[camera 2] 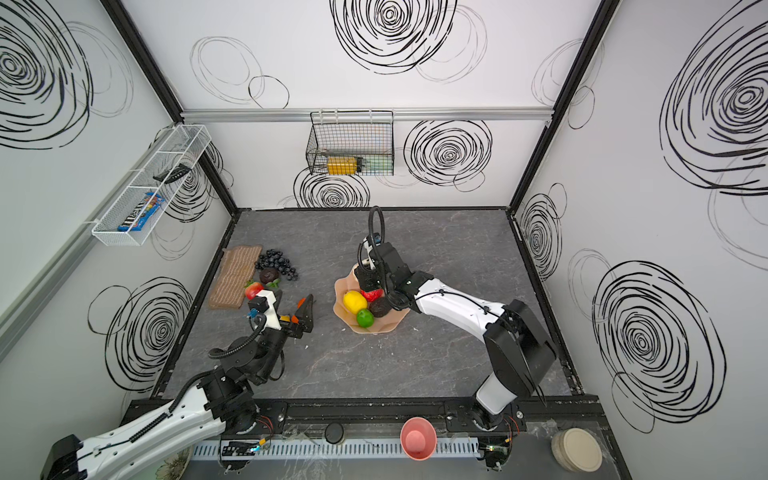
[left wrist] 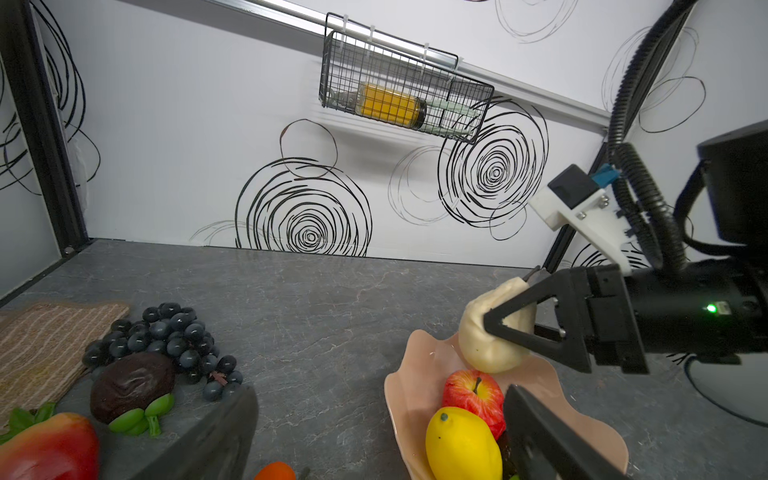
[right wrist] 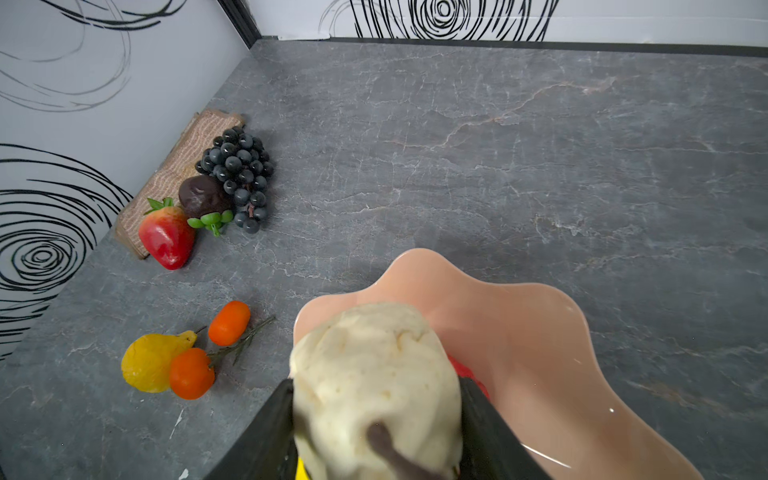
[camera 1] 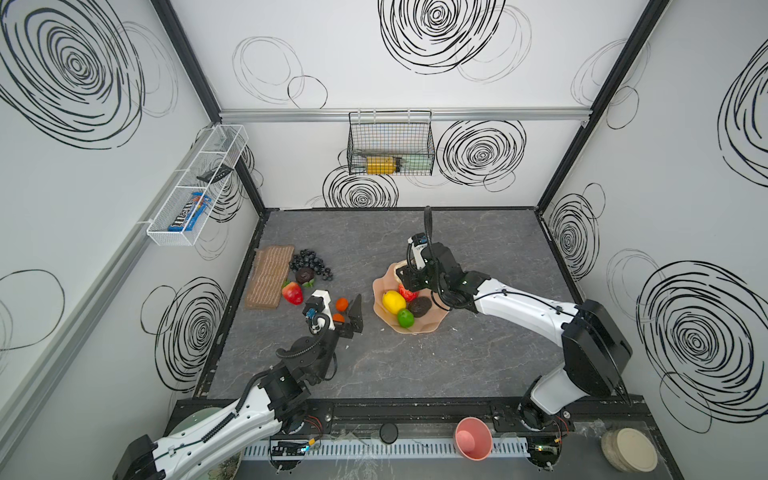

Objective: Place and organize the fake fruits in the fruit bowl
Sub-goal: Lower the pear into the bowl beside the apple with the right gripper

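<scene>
Closest to the lens in the right wrist view: a beige, matte, lumpy plastic pear (right wrist: 365, 353) with a dark stem, clamped on both flanks by the black fingers of the right gripper (right wrist: 376, 388), half closed around it. Held low over the shallow peach-pink glossy bowl with a wavy rim (right wrist: 540, 332), just above a shiny red apple (left wrist: 471, 392); contact with the apple not clear. Also in the bowl: a smooth yellow lemon (camera 1: 393, 301), a round green lime (camera 1: 405, 318) and a dark, wrinkled avocado (camera 1: 419, 308), packed together at the near side. Left gripper (camera 1: 338, 311) spread wide and empty, poised by two small glossy oranges (right wrist: 228, 323) and a yellow pear (right wrist: 145, 361) on the grey marbled tabletop (right wrist: 498, 145). Farther left, bunched together: a black beaded grape cluster (right wrist: 239, 178), a dark brown wrinkled fruit with green leaves (right wrist: 203, 195) and a glossy red strawberry (right wrist: 166, 237), beside a tan woven mat (right wrist: 174, 162).
</scene>
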Robot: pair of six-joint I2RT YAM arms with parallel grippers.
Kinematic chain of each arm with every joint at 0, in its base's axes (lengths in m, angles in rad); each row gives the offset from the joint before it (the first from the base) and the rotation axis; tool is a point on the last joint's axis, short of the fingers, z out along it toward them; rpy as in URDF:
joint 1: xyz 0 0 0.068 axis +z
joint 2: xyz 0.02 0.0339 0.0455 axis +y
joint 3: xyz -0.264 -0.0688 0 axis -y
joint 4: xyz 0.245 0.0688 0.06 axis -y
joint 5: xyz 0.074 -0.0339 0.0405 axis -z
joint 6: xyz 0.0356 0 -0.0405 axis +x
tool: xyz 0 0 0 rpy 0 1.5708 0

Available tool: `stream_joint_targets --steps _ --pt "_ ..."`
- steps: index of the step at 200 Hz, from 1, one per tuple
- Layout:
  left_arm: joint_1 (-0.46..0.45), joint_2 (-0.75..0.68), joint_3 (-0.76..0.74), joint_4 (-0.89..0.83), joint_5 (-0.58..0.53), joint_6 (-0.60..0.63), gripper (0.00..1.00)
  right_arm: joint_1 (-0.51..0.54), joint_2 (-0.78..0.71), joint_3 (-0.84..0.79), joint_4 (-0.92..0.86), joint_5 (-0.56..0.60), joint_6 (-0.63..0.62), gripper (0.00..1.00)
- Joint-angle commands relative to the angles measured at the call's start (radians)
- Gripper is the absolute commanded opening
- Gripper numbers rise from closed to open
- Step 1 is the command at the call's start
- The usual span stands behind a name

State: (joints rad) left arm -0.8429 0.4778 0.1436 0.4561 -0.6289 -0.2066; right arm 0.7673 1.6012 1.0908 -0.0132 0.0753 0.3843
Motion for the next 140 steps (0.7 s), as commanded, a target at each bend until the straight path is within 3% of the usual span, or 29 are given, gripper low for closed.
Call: stream_joint_targets --steps 1,28,140 --pt "0.004 0.000 0.013 0.016 -0.020 -0.011 0.96 -0.004 0.028 0.073 -0.047 0.058 -0.008 0.52" --pt "0.003 0.002 0.012 0.021 -0.015 -0.013 0.96 -0.024 0.031 0.085 -0.104 0.106 -0.012 0.52" --pt "0.004 0.033 0.016 0.032 -0.009 -0.014 0.96 -0.141 0.008 -0.034 -0.143 0.035 0.046 0.53"
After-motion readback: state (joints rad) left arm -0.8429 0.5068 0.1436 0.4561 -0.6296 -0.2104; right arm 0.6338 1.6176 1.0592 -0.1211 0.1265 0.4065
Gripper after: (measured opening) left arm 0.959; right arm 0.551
